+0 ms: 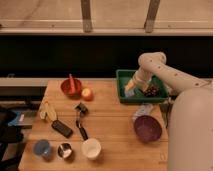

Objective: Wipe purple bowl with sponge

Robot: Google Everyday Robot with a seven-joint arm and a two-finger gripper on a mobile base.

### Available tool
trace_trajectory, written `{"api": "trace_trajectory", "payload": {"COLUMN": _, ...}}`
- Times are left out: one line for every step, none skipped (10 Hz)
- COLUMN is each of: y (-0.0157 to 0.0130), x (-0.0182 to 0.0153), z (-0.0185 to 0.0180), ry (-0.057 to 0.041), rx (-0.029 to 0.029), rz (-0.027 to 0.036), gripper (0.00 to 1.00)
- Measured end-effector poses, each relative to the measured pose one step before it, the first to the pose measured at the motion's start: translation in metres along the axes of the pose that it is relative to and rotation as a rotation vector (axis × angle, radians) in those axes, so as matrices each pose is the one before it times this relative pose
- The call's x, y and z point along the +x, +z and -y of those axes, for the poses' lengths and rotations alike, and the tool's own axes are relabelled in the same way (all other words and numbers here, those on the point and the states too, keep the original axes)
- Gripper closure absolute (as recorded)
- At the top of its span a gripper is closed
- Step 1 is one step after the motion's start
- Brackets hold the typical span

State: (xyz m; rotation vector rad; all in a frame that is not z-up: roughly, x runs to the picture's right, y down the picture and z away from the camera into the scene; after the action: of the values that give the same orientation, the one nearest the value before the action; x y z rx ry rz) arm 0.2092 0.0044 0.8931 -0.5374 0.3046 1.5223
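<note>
The purple bowl (pixel 147 128) sits upright on the wooden table (pixel 112 132) at the front right. My gripper (pixel 131 87) reaches down into the left part of the green bin (pixel 122 75) at the back right, well behind the bowl. A pale yellowish thing shows right at the gripper; I cannot tell whether it is the gripper's own finger or something held. The white arm (pixel 165 70) arches over the bin from the right.
Dark grapes (pixel 151 91) lie in the bin. A pale packet (pixel 144 110) lies just behind the bowl. On the left are a red bowl (pixel 71 87), an orange fruit (pixel 87 93), bananas (pixel 47 111), a black tool (pixel 80 120), a blue cup (pixel 41 148), a metal cup (pixel 64 150) and a white cup (pixel 91 148).
</note>
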Motion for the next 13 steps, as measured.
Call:
{"api": "trace_trajectory", "payload": {"y": 0.00615, "x": -0.00391, "z": 0.00180, "ry": -0.00252, "rx": -0.00440, "rz": -0.00617, "gripper": 0.30}}
{"api": "trace_trajectory", "payload": {"y": 0.00672, "x": -0.00455, "z": 0.00357, "ry": -0.00190, "rx": -0.00048, "rz": -0.00736, "gripper": 0.30}}
{"api": "trace_trajectory", "payload": {"y": 0.00504, "x": -0.00419, "z": 0.00122, "ry": -0.00256, "rx": -0.00007, "rz": -0.00774, "gripper": 0.30}}
{"api": "trace_trajectory", "payload": {"y": 0.00598, "x": -0.00675, "z": 0.00034, "ry": -0.00239, "rx": -0.00357, "rz": -0.00403, "gripper": 0.30}}
{"api": "trace_trajectory", "payload": {"y": 0.00778, "x": -0.00455, "z": 0.00436, "ry": 0.00593, "rx": -0.01102, "rz": -0.01453, "gripper": 0.30}}
{"api": "trace_trajectory", "payload": {"y": 0.00692, "x": -0.00108, "z": 0.00288, "ry": 0.00599, "rx": -0.01169, "rz": -0.01356, "gripper": 0.30}}
{"api": "trace_trajectory", "payload": {"y": 0.00557, "x": -0.00024, "z": 0.00058, "ry": 0.00492, "rx": -0.01556, "rz": -0.01127, "gripper": 0.30}}
{"api": "trace_trajectory", "payload": {"y": 0.00433, "x": 0.00150, "z": -0.00261, "ry": -0.00192, "rx": -0.01022, "rz": -0.00991, "gripper": 0.30}}
{"api": "trace_trajectory", "payload": {"y": 0.00454, "x": 0.00378, "z": -0.00347, "ry": -0.00185, "rx": -0.01616, "rz": -0.01147, "gripper": 0.30}}
{"api": "trace_trajectory", "payload": {"y": 0.00368, "x": 0.00344, "z": -0.00135, "ry": -0.00065, "rx": -0.00946, "rz": -0.01070, "gripper": 0.30}}
{"api": "trace_trajectory", "payload": {"y": 0.00442, "x": 0.00461, "z": -0.00276, "ry": -0.00118, "rx": -0.01259, "rz": -0.01326, "gripper": 0.30}}
{"api": "trace_trajectory", "payload": {"y": 0.00632, "x": 0.00524, "z": -0.00417, "ry": -0.00152, "rx": -0.01536, "rz": -0.01541, "gripper": 0.30}}
{"api": "trace_trajectory", "payload": {"y": 0.00418, "x": 0.00355, "z": -0.00172, "ry": 0.00197, "rx": -0.01733, "rz": -0.01001, "gripper": 0.31}}
